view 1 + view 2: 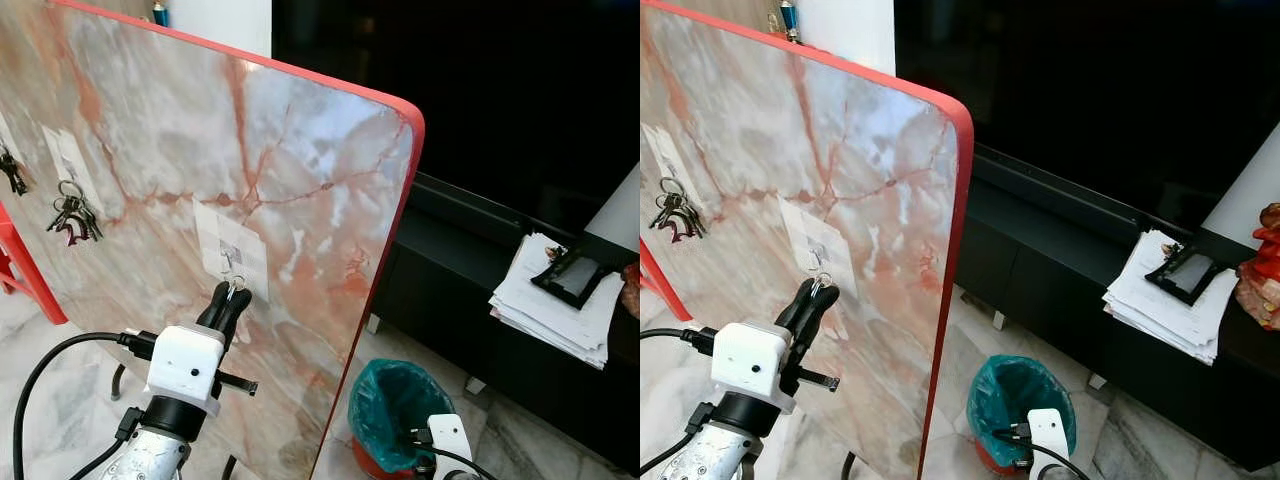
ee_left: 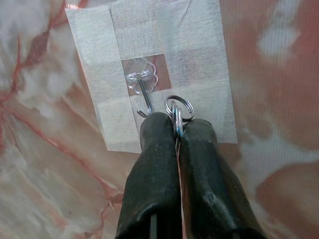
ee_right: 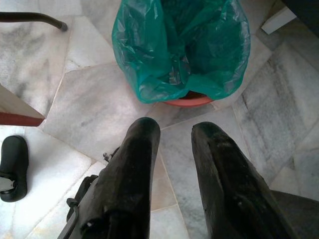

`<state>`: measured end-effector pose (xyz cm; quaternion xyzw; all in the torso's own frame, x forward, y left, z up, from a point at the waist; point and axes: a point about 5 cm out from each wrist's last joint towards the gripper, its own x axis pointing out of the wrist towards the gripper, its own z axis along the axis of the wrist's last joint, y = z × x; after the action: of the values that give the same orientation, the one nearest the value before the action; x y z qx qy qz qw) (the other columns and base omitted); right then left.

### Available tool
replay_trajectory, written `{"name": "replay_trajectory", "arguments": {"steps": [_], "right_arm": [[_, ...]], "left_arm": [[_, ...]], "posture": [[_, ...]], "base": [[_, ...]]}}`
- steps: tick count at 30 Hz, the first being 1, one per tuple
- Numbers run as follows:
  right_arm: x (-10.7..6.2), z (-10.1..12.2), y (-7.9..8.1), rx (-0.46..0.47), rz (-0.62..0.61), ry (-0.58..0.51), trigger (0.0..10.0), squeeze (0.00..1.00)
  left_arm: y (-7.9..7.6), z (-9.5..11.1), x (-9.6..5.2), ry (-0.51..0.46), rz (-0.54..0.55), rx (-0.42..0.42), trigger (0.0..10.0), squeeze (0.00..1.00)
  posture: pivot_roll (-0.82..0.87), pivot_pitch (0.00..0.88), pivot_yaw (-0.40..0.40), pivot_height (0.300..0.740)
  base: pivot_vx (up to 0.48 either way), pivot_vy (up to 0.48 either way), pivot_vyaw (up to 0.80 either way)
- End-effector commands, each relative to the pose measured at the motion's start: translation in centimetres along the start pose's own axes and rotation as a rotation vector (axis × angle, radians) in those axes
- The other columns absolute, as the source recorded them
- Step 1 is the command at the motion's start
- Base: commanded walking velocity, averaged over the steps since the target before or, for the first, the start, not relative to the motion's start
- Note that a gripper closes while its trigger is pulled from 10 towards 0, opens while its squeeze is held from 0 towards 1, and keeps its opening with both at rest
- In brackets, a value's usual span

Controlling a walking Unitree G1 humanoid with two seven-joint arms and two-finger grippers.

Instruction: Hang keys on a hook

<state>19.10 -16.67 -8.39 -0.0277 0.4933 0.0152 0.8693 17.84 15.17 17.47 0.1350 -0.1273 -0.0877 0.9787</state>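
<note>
fingers of the left gripper are pressed together, pinching a silver key ring that sticks out just past their tips. the ring sits right beside the wire hook, close to its curled lower end but not threaded on it; whether metal touches metal i cannot tell. the hook hangs from a clear pad fixed by pale tape patch on an upright marble-patterned board with a red rim. farther along the board, well away from the jaws, another bunch of keys hangs on its own hook. the right gripper hangs low over the tiled floor, its jaws spread apart and holding nothing, with a bin lined in green plastic just beyond the fingertips.
</note>
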Motion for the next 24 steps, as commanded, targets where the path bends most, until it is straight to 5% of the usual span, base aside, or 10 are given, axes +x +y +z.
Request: {"name": "replay_trajectory", "arguments": {"steps": [1,24], "right_arm": [[0.0,0.1,-0.5,-0.002,-0.012,0.004,10.0,0.0],[0.0,0.1,-0.5,-0.008,-0.012,0.007,10.0,0.0]], "left_arm": [[0.1,0.7,-0.1,-0.018,0.009,-0.008,10.0,0.0],[1.3,0.2,0.5,-0.01,0.051,-0.001,10.0,0.0]], "posture": [[0.12,0.0,-0.131,0.74],[0.12,0.0,-0.135,0.74]], "base": [[0.0,0.0,0.0],[0.0,0.0,0.0]]}}
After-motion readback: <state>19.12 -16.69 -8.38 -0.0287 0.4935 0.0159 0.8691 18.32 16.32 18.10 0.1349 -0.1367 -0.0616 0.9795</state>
